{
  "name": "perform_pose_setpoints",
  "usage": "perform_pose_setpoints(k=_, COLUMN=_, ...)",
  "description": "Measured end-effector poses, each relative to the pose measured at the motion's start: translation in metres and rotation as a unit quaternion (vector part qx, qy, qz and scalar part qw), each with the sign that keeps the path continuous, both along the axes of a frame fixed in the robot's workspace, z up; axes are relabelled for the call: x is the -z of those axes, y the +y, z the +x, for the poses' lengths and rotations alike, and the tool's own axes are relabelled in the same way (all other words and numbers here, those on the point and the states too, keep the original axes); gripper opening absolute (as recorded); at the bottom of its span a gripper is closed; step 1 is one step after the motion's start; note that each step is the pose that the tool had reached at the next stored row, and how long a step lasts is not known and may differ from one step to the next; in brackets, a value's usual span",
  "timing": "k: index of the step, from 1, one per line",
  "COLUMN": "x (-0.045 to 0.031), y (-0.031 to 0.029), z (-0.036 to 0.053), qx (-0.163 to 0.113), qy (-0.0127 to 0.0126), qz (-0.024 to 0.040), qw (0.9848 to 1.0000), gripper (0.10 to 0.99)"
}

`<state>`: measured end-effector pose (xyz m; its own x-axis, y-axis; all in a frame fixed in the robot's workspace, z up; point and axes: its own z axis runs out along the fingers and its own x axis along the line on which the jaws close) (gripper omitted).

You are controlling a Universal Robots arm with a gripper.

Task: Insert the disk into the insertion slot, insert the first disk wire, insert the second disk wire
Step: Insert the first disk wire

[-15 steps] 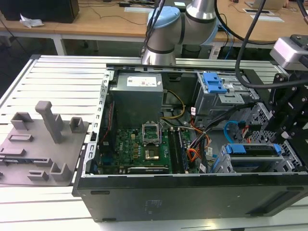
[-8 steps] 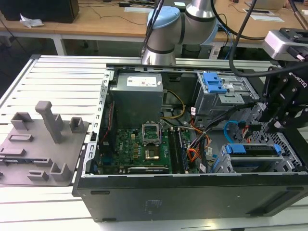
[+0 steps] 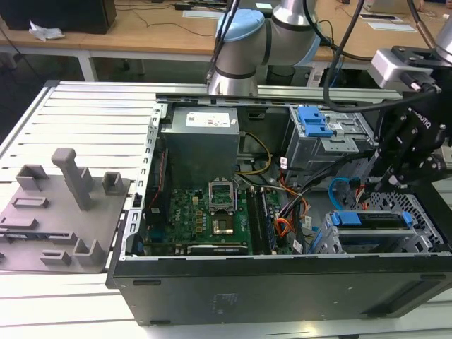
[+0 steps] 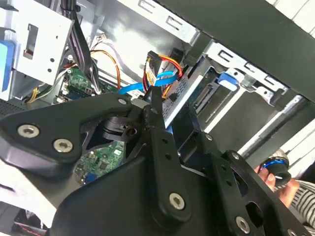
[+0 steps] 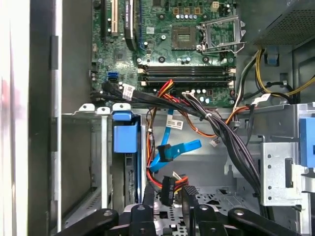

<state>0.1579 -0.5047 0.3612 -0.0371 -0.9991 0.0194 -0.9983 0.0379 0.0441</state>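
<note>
The disk, silver in its blue caddy, sits inside the insertion slot, the perforated grey cage at the case's corner on the exterior view's right. My gripper hangs over that corner, open. In the first wrist view the gripper has its fingers on either side of the dark plug of the first disk wire, a red, orange and black bundle, with small gaps on both sides. The second disk wire, a flat light-blue cable, loops loose just beyond the plug and is also in the exterior view.
A taller grey bay with a blue latch stands behind the cage. The motherboard, power supply and thick black cable bundles fill the case. A grey fixture plate lies at the exterior view's left. A person's hand is near the case's outside.
</note>
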Motion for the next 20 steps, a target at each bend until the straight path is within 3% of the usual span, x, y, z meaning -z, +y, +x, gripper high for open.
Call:
perform_pose_setpoints(k=7, x=0.0063, y=0.0001, z=-0.0072, qx=0.017, qy=0.0, qz=-0.001, qw=0.9999, gripper=0.361)
perform_pose_setpoints(k=13, x=0.0084, y=0.0001, z=-0.0073, qx=0.017, qy=0.0, qz=-0.0011, qw=0.9999, gripper=0.361)
perform_pose_setpoints(k=16, x=0.0086, y=0.0001, z=-0.0073, qx=0.017, qy=0.0, qz=-0.001, qw=0.9999, gripper=0.282)
perform_pose_setpoints(k=17, x=0.0087, y=0.0002, z=-0.0073, qx=0.017, qy=0.0, qz=-0.0011, qw=0.9999, gripper=0.176)
perform_pose_setpoints(k=20, x=0.009, y=0.0001, z=-0.0073, qx=0.017, qy=0.0, qz=-0.001, qw=0.9999, gripper=0.176)
